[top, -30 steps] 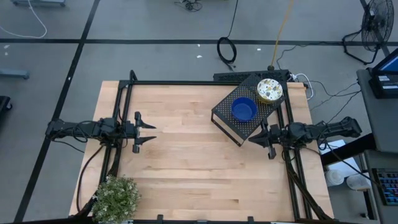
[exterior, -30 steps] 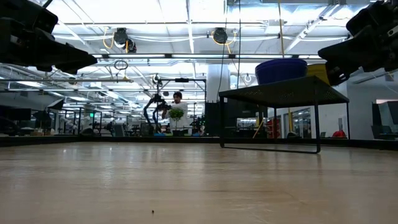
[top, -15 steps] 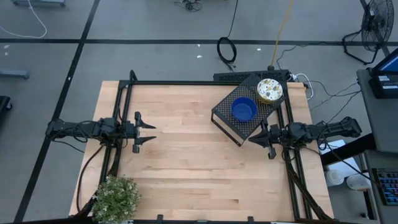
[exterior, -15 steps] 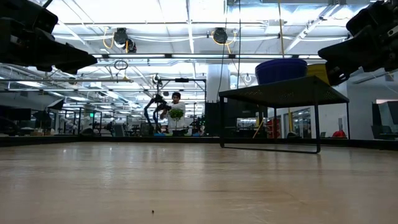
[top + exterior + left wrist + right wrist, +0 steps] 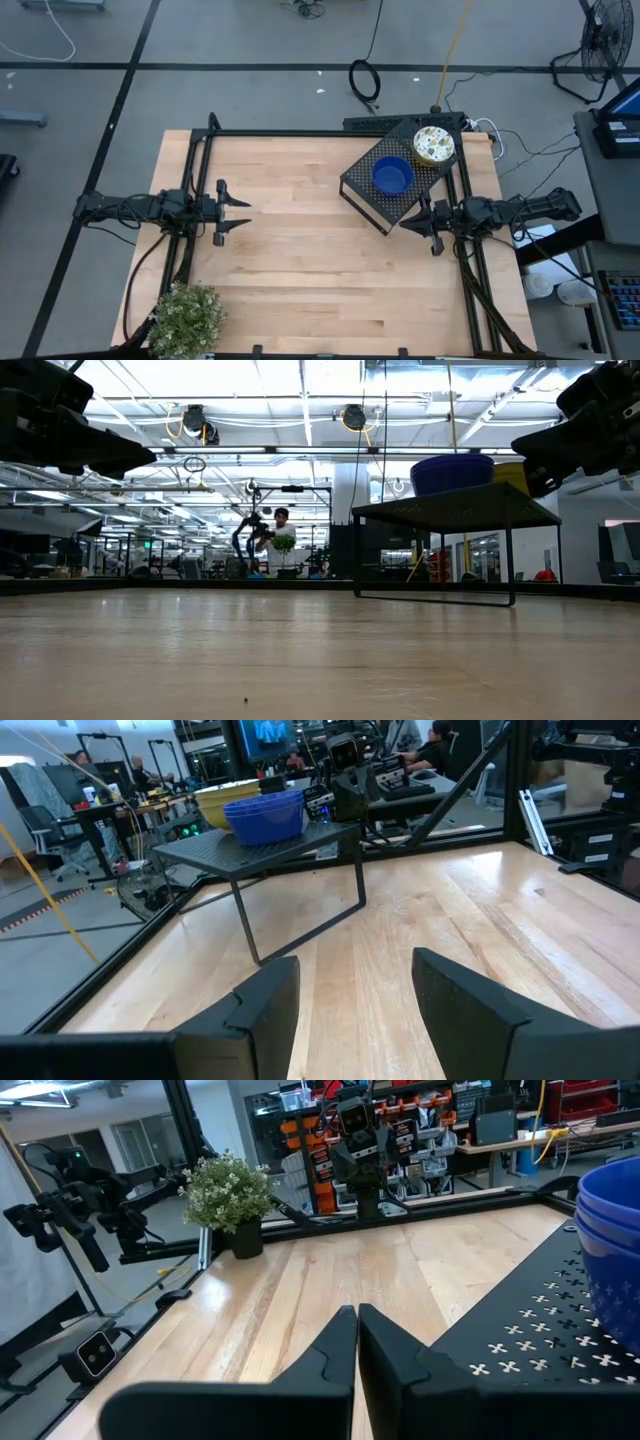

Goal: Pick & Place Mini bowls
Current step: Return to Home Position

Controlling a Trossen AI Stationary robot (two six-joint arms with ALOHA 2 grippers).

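Now, stacked blue bowls [image 5: 392,176] on shelf [image 5: 362,192], cream bowl [image 5: 434,145] beside

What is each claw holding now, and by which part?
Nothing is held. The left claw is open and empty; the right claw is shut on nothing. The blue bowls sit stacked on the black shelf.

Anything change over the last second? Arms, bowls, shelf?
Nothing visibly moved, and nothing was gripped or let go. The left end effector is open and empty at the table's left side. The right end effector is shut and empty beside the shelf. The blue bowls and cream bowls sit on the shelf as before.
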